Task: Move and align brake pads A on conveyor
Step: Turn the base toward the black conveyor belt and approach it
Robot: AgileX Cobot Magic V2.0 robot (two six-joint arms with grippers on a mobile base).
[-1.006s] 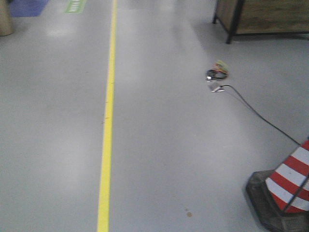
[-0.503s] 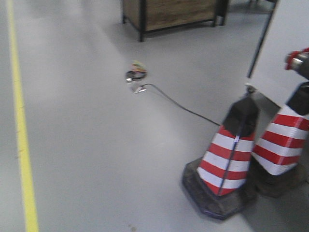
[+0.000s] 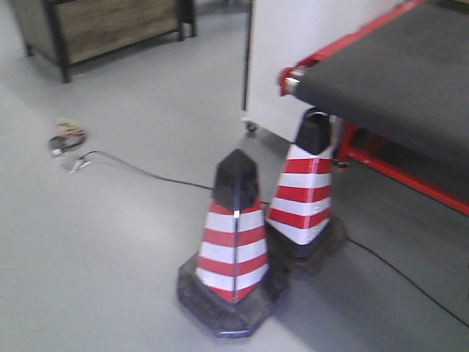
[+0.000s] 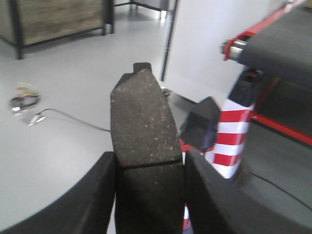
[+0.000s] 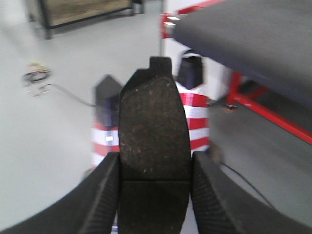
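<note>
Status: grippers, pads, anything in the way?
Left gripper shut on left brake pad. Right gripper shut on right brake pad. Conveyor ahead, right. Two traffic cones beside its end.

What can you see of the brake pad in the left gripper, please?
The brake pad is flat, dark grey and elongated, with a gritty speckled face, a thin groove across it and a small tab at its far end. The jaws of the left gripper pinch its two long edges, holding it clear of the floor.

A red-and-white striped traffic cone with black tip [image 3: 234, 246] stands near, its twin [image 3: 302, 198] just behind, right. A thin black cable [image 3: 139, 171] runs left to a small wire tangle [image 3: 66, 136]. A black-framed wooden crate [image 3: 110, 26] stands far left.
</note>
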